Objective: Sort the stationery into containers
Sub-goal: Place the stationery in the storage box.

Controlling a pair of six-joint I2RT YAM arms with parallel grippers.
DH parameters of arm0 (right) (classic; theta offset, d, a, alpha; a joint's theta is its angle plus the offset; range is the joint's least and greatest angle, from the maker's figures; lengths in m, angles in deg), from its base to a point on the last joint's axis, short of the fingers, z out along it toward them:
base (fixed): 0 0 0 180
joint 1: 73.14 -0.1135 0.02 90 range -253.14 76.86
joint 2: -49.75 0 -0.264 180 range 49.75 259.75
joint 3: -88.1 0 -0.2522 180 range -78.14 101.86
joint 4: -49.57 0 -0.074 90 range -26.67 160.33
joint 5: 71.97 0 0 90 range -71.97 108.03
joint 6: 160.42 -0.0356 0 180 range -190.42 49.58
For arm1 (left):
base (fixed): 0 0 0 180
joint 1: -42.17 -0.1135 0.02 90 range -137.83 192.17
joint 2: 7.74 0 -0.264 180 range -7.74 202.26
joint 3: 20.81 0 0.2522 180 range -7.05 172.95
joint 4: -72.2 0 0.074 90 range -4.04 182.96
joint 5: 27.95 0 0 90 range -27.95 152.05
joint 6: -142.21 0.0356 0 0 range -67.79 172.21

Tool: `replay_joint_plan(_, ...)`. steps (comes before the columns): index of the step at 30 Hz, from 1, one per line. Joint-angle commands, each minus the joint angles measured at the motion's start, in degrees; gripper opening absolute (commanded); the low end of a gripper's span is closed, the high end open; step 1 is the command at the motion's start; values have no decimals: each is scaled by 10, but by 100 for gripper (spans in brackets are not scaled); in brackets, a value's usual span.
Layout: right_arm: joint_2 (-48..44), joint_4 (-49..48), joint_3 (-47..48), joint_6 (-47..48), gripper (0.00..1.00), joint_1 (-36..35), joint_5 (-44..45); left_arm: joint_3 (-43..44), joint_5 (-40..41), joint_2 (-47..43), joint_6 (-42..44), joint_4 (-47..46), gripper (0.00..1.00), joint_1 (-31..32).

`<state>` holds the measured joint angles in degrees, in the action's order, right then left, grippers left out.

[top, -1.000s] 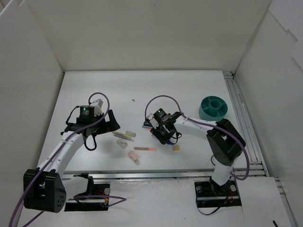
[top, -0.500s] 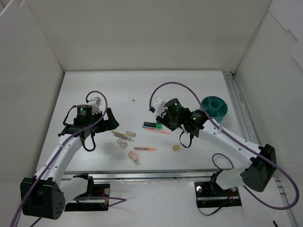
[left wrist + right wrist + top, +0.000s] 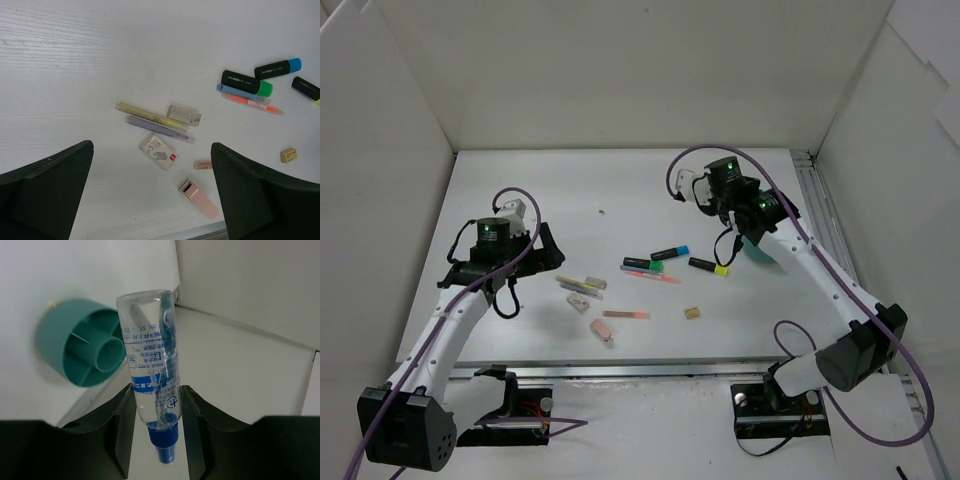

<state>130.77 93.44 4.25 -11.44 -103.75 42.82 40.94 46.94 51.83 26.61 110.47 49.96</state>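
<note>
- R gripper (image 3: 157,406) clamped on clear blue-capped bottle (image 3: 149,360), held in air, cap toward wrist.
- Teal tub (image 3: 56,354) behind bottle in wrist view, not touching.
- L gripper (image 3: 151,148) jaws wide apart, holding nothing, above table (image 3: 75,55).
- On table: green-cap highlighter (image 3: 247,83), blue-cap highlighter (image 3: 277,68), tan cube (image 3: 288,155), pink eraser (image 3: 199,199).
</note>
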Motion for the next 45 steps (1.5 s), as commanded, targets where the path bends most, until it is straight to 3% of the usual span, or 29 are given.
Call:
replay_joint_plan(1,51,63,54,122,0,55,88,41,25,3,-3,0,100,2)
replay_joint_plan(7,113,94,58,202,0,108,194,49,54,19,-14,7,100,2)
replay_joint_plan(14,152,97,32,282,0,155,184,53,69,41,-21,5,100,2)
replay_joint_plan(28,169,101,-36,305,0,174,182,64,62,92,-27,-5,100,2)
replay_joint_plan(40,197,52,-58,319,0,166,176,55,68,72,-31,-3,100,2)
replay_joint_plan(45,204,20,-65,326,14,162,194,47,78,57,-31,3,100,2)
